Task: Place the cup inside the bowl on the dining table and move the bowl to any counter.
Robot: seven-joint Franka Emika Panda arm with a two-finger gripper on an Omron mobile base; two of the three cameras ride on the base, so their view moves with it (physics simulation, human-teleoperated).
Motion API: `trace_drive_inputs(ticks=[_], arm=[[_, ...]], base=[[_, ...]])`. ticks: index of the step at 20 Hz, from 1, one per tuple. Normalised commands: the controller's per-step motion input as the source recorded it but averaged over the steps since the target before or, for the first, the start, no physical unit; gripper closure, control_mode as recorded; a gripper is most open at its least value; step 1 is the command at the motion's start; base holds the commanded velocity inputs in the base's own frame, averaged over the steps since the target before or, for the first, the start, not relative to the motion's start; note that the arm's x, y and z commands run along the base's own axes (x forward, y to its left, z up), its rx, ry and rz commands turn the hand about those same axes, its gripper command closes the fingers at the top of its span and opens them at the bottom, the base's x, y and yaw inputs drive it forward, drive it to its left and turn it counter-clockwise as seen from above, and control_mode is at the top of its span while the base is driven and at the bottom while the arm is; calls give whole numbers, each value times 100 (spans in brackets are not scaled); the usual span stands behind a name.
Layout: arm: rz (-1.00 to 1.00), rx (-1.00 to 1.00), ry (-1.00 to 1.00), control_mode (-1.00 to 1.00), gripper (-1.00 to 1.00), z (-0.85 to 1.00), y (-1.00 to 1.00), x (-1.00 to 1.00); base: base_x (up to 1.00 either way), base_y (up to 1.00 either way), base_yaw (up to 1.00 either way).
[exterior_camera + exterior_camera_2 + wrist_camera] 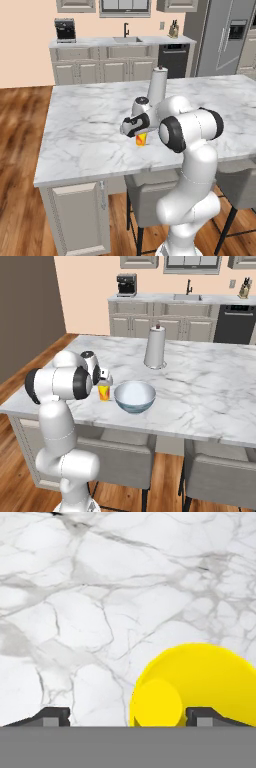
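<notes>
in the left base view the end effector hangs right over the cup, which stands upright on the marble bench near its front edge; the arm hides the bowl here, so a blind sideways push could knock something unseen. in the right base view the cup sits just beside the bowl, apart from it, with the paper-towel roll well behind; a tipped cup could roll off the near edge. in the hand view the fingertips stand spread and released, gripping nothing, but the cup lies off-centre toward one tip, so closing from here could strike the rim and topple it.
</notes>
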Motion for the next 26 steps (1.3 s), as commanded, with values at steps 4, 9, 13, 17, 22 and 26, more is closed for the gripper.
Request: trace_drive_inputs(ticks=[4, 9, 13, 17, 22, 26], arm=[[0, 0, 0, -100, 100, 0, 0, 0], [0, 0, 0, -100, 100, 0, 0, 0], [0, 0, 0, -100, 100, 3, -1, 0], [0, 0, 0, -100, 100, 31, -2, 0], [0, 0, 0, -100, 100, 40, 0, 0], [0, 0, 1, -100, 100, 32, 0, 0]], base=[[0, 0, 0], [0, 0, 0], [0, 0, 0], [0, 0, 0], [0, 0, 0], [0, 0, 0]])
